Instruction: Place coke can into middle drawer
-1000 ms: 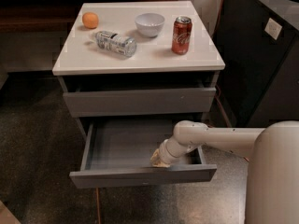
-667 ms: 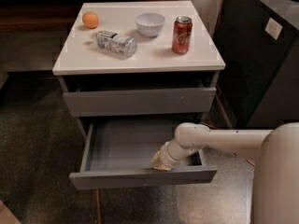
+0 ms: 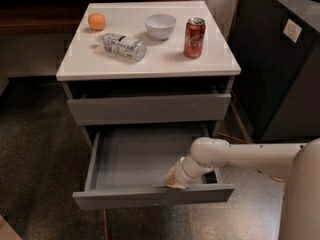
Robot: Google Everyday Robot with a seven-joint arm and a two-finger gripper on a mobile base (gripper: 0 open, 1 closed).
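Note:
The coke can (image 3: 194, 37) stands upright on the right side of the white cabinet top, red with a silver lid. The middle drawer (image 3: 150, 196) is pulled out below the partly open top drawer, and its grey inner tray (image 3: 135, 156) holds nothing. My gripper (image 3: 175, 180) is down at the inner side of the open drawer's front panel, right of its centre. My white arm reaches in from the lower right. The gripper is far below the can.
On the cabinet top (image 3: 100, 64) lie a clear plastic bottle (image 3: 124, 45) on its side, a white bowl (image 3: 160, 25) and an orange (image 3: 96, 21). A dark cabinet (image 3: 280, 69) stands close on the right. The speckled floor (image 3: 35, 174) is open on the left.
My gripper has moved a little toward the camera at the drawer's front panel, and the drawer has come out slightly further. The can and other items have not moved.

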